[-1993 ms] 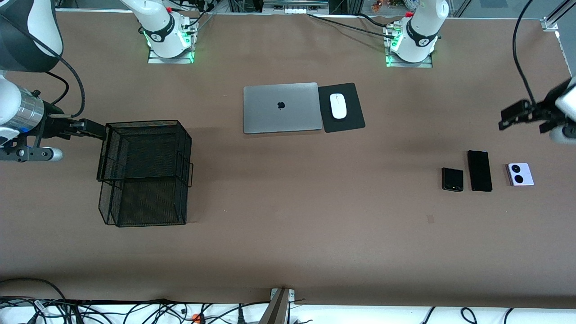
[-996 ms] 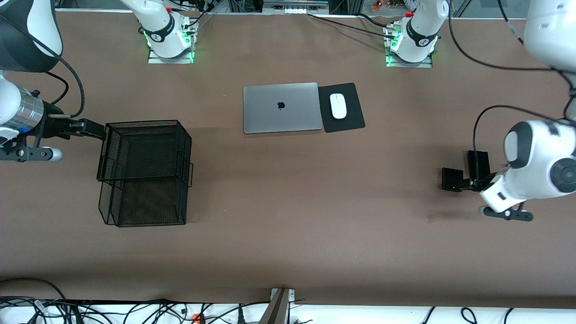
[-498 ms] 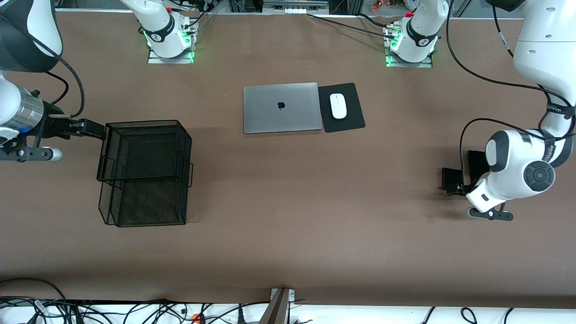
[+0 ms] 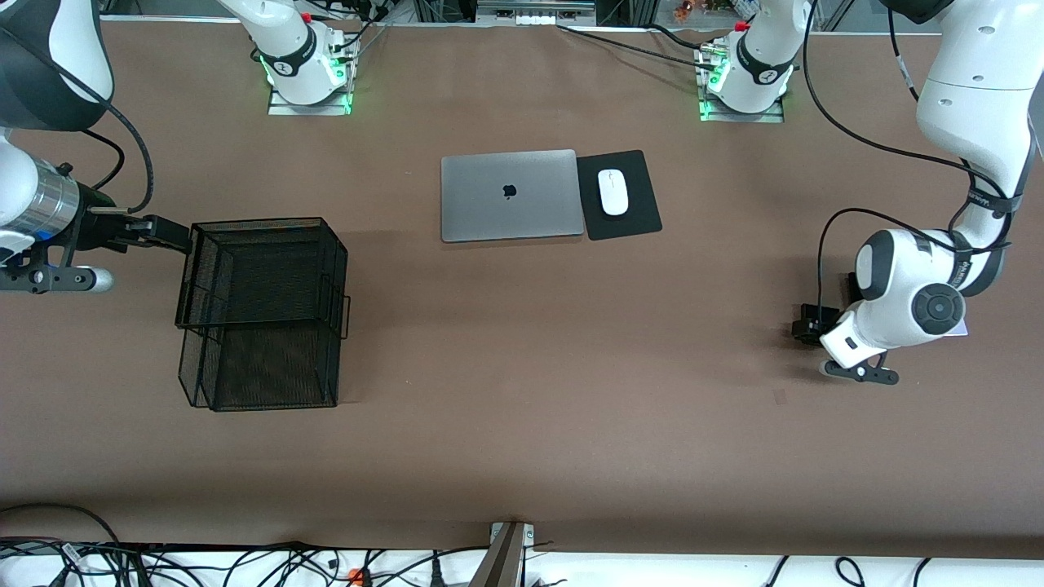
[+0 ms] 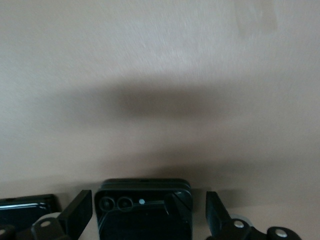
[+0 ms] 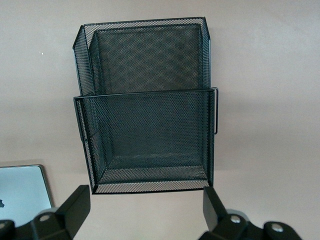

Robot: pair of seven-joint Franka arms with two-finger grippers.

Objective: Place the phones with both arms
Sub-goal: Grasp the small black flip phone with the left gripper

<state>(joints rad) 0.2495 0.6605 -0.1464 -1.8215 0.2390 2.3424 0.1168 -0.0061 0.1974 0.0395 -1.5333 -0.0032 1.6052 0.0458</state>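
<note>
The squarish black folded phone lies on the table between the open fingers of my left gripper, with a gap on each side. In the front view my left gripper sits low over that phone and hides most of it. The long slim black slab lies beside it, mostly covered by the left arm, and its end shows in the left wrist view. Only an edge of the lilac-white phone shows. My right gripper is open and empty, waiting at the black mesh basket.
The mesh basket has two open-topped tiers and stands toward the right arm's end of the table. A closed silver laptop and a white mouse on a black pad lie near the arm bases. The laptop's corner shows in the right wrist view.
My left arm has swung in from the table's end and come down over the phones, settling its open gripper around the black folded phone. The right arm has not moved.
</note>
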